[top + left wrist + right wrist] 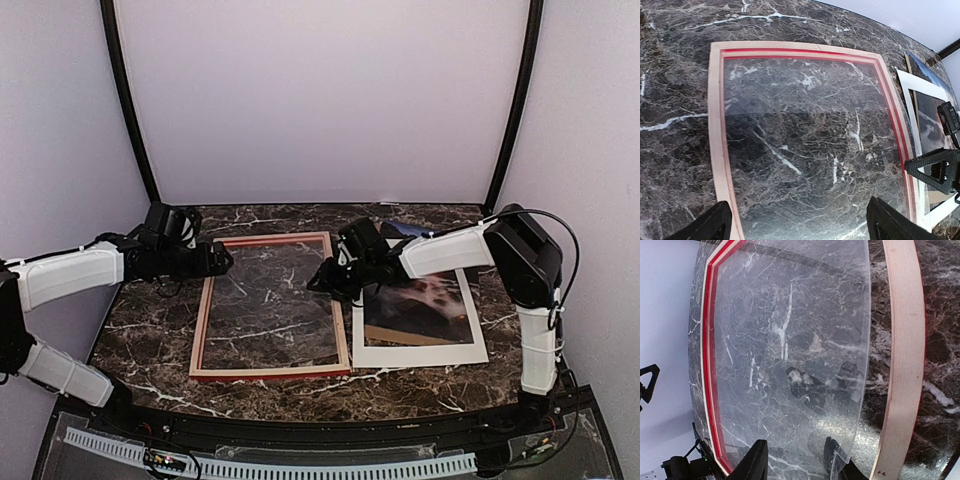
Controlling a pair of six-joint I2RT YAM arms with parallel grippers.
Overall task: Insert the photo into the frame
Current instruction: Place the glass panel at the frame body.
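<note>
The frame (200, 320) lies flat, pale wood back up, red showing on its inner lip (892, 115). A clear pane (790, 315) lies inside it, its edge standing off the near rail (902, 340). The photo (420, 300) lies right of the frame under a white mat (420, 352), its dark print showing through the opening. My left gripper (222, 260) is wide open and empty above the frame's far left part (800, 225). My right gripper (325, 278) is open over the frame's right rail (795, 460), one finger (832, 460) at the pane's corner.
The white mat (912, 95) and a brown board edge (907, 60) lie close along the frame's right side. The right gripper (940, 170) shows at the right of the left wrist view. White walls and black posts close in the marble table (150, 320).
</note>
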